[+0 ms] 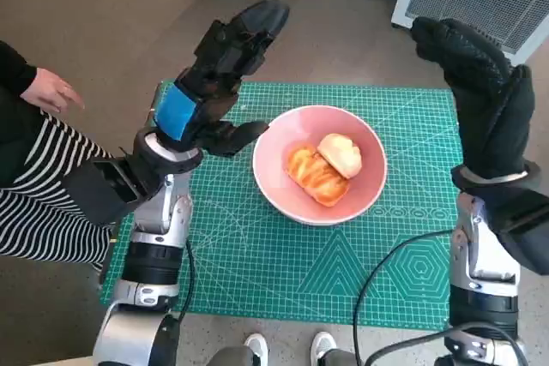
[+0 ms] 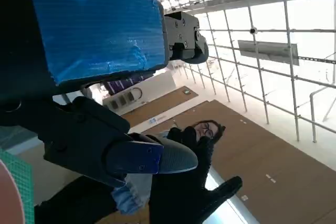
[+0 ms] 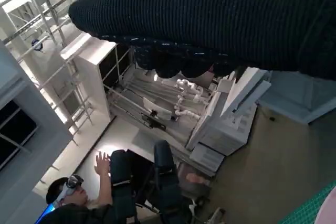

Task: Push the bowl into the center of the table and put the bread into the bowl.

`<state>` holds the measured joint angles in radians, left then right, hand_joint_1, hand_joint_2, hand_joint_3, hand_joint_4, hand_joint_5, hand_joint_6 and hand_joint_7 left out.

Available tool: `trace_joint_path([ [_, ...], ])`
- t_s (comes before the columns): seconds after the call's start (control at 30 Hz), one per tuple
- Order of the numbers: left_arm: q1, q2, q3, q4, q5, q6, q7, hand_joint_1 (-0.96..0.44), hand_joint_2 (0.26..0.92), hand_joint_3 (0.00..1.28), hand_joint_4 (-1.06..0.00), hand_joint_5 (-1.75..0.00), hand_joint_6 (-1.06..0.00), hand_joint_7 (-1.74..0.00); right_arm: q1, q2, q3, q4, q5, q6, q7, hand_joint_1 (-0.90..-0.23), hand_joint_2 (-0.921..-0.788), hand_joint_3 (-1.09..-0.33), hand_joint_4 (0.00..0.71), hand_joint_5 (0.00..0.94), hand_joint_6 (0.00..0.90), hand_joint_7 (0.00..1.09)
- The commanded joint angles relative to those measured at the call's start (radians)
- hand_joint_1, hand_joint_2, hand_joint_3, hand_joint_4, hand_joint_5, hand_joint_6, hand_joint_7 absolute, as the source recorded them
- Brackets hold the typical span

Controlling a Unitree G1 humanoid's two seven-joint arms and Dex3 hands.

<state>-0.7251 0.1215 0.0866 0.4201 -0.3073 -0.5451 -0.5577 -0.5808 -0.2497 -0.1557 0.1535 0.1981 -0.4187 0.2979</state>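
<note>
Both arms raised off the mat [image 1: 257, 263], forearms upright. Left hand [image 1: 219, 70] lifted, fingers spread, holding nothing. Right hand [image 1: 480, 96] lifted too, fingers curled and together, nothing held. Between and below them, the bowl [image 1: 279, 190] holds the bread [image 1: 324, 167].

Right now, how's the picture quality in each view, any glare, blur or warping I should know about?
Head view: even light, sharp on the pink bowl and bread, with wide-angle bending at the edges. Left wrist view: the left hand looms close and soft; bright windows behind wash out. Right wrist view: the right hand is a dark band, and the room beyond is tilted and washed out at the upper left.
</note>
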Motion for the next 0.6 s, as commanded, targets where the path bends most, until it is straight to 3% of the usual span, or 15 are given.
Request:
trace_joint_path([
  [0.03, 0.003, 0.002, -0.004, -0.017, 0.011, 0.006, 0.007, -0.68, 0.916, 0.38, -0.06, -0.02, 0.0, -0.49, 0.007, 0.0, 0.002, -0.007, 0.005, 0.02, -0.001, -0.727, -0.921, -0.669, 0.16, 0.004, 0.053, 0.47],
  [0.6, 0.002, 0.004, -0.001, -0.016, 0.001, 0.007, 0.0, -0.68, 0.897, 0.4, -0.06, -0.03, 0.0, -0.49, 0.004, 0.003, 0.006, 0.001, 0.01, 0.017, 0.008, -0.723, -0.921, -0.671, 0.159, 0.002, 0.051, 0.47],
])
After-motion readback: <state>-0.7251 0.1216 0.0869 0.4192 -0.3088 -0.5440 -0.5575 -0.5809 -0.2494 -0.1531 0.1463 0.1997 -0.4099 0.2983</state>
